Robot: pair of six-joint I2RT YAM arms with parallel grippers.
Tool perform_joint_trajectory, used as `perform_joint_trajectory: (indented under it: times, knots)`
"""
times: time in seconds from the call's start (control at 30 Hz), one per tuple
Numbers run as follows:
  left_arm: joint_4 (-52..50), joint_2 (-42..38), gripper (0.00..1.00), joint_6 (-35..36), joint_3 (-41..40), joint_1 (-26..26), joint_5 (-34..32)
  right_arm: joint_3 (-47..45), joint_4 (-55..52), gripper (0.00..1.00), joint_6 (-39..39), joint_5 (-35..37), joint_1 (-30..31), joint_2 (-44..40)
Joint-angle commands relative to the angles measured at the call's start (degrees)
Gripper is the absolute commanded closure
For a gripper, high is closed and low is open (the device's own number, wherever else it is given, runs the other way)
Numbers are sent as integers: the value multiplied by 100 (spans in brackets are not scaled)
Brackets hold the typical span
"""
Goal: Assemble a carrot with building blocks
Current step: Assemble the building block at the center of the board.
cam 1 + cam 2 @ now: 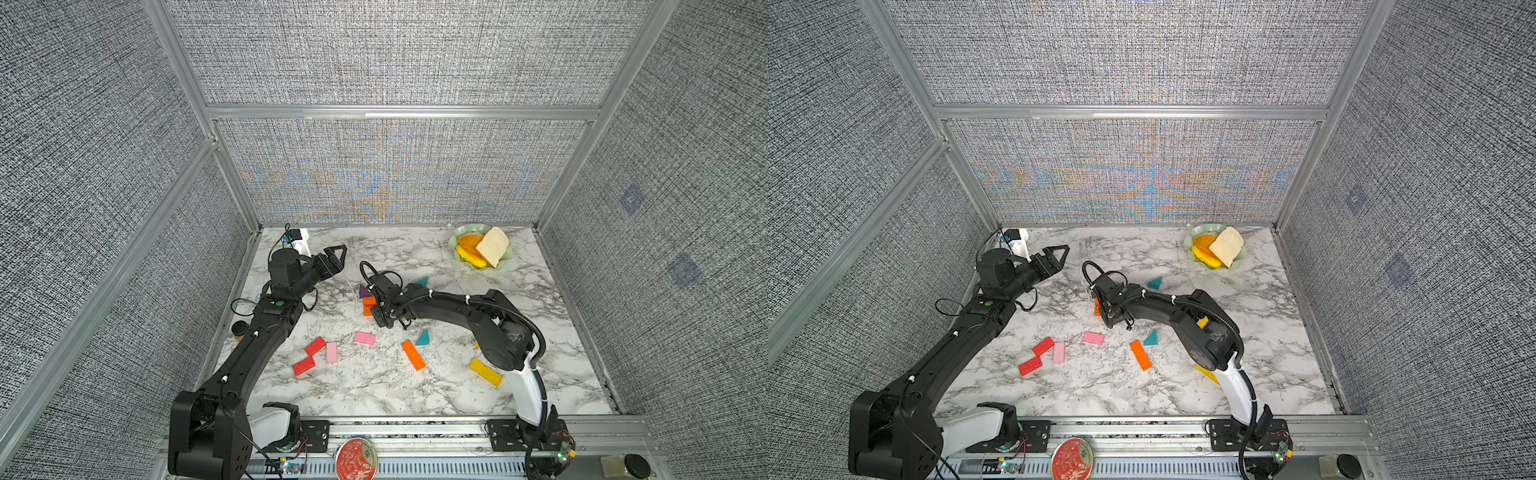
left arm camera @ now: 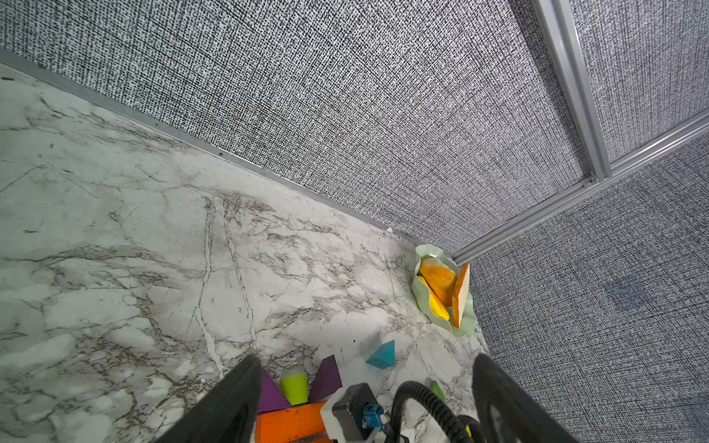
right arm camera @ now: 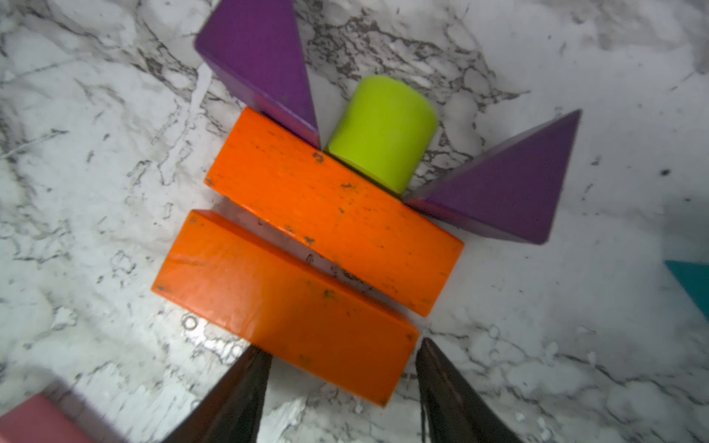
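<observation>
Two orange bars (image 3: 333, 211) (image 3: 284, 303) lie side by side on the marble table. A lime-green stub (image 3: 383, 130) stands against the farther bar, between two purple triangles (image 3: 261, 57) (image 3: 510, 191). My right gripper (image 3: 343, 349) hovers low over the nearer bar's edge. It is open, and its fingertips (image 3: 422, 345) sit at that bar's side and corner without clamping it. In both top views the right wrist covers most of this group (image 1: 369, 305). My left gripper (image 1: 338, 249) hangs open and empty above the table's back left.
Loose blocks lie nearer the front: an orange bar (image 1: 413, 355), a teal triangle (image 1: 423, 338), two pink bars (image 1: 365, 338), two red bars (image 1: 315, 345) and a yellow bar (image 1: 485, 372). Another teal triangle (image 1: 422, 281) lies behind the right wrist. A green dish (image 1: 465, 227) of toy food fills the back right corner.
</observation>
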Motion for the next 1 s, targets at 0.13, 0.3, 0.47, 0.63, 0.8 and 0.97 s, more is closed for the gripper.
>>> perform_joint_trajectory:
  times: [0.13,0.3,0.47,0.63,0.8,0.97]
  knots:
    - [191,19,13,-28,-22,9,53,-51,-135,36,150,152,3,10]
    - [189,27,13,-27,-24,9,67,24,-107,36,89,71,10,26]
    - [181,29,13,-18,-16,7,51,-16,6,36,27,69,47,-4]
    - [193,20,13,-19,-18,7,66,-31,26,36,-60,10,56,10]
    - [189,25,13,-20,-17,6,61,-41,48,36,-70,4,56,25]
    - [183,29,13,-20,-19,8,57,14,2,36,-26,42,55,83]
